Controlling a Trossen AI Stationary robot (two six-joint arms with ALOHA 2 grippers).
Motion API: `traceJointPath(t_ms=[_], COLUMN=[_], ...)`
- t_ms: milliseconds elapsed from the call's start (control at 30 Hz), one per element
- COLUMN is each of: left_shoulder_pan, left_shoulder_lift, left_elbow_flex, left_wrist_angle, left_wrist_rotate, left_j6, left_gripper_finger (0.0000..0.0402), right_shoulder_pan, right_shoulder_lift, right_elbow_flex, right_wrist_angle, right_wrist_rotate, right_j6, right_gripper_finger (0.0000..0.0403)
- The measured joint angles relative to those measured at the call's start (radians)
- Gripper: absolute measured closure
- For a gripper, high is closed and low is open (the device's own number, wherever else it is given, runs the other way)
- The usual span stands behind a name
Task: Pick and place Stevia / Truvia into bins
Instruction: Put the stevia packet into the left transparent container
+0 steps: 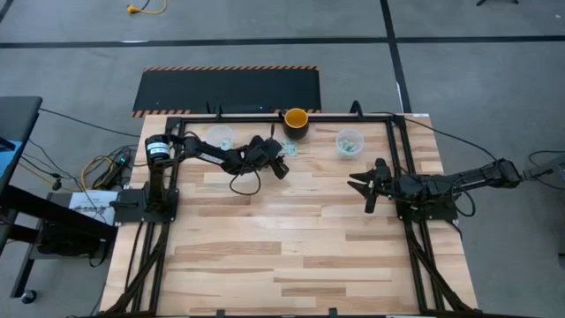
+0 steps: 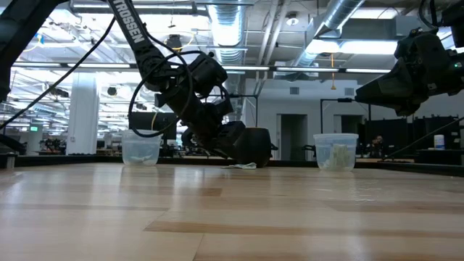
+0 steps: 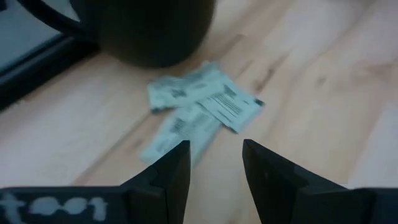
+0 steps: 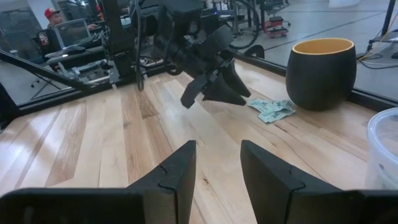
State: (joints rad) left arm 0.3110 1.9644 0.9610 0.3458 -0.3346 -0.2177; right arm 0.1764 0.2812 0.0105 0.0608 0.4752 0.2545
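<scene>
A small heap of light green and white Stevia sachets (image 3: 199, 109) lies flat on the wooden table, right beside the dark cup with a yellow inside (image 1: 296, 121). My left gripper (image 3: 214, 146) hovers open just short of the heap (image 1: 287, 148), slanting down toward it, with nothing between its fingers. One clear bin (image 1: 219, 137) stands at the far left. The other clear bin (image 1: 350, 141), at the far right, holds some sachets. My right gripper (image 1: 360, 190) waits open near the table's right side, touching nothing.
The dark cup (image 3: 149, 31) stands just behind the heap, close to my left gripper's fingers. A black metal frame (image 1: 265, 115) runs along the table's far edge and sides. The near half of the table is bare wood (image 1: 282, 256).
</scene>
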Motion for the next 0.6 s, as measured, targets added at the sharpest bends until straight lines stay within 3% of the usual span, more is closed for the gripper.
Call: traceJointPath(t_ms=[600], left_shoulder_pan=[0.038], left_shoulder_lift=[0.000], left_elbow_flex=[0.045], left_wrist_angle=[-0.106], left_wrist_rotate=[0.055], left_j6=[0.035], left_gripper_finger=[0.0264], right_shoulder_pan=[-0.002], right_shoulder_lift=[0.000], right_elbow_flex=[0.000], right_wrist_angle=[0.000], right_wrist_rotate=[0.022], right_j6=[0.000], right_gripper_finger=[0.0282])
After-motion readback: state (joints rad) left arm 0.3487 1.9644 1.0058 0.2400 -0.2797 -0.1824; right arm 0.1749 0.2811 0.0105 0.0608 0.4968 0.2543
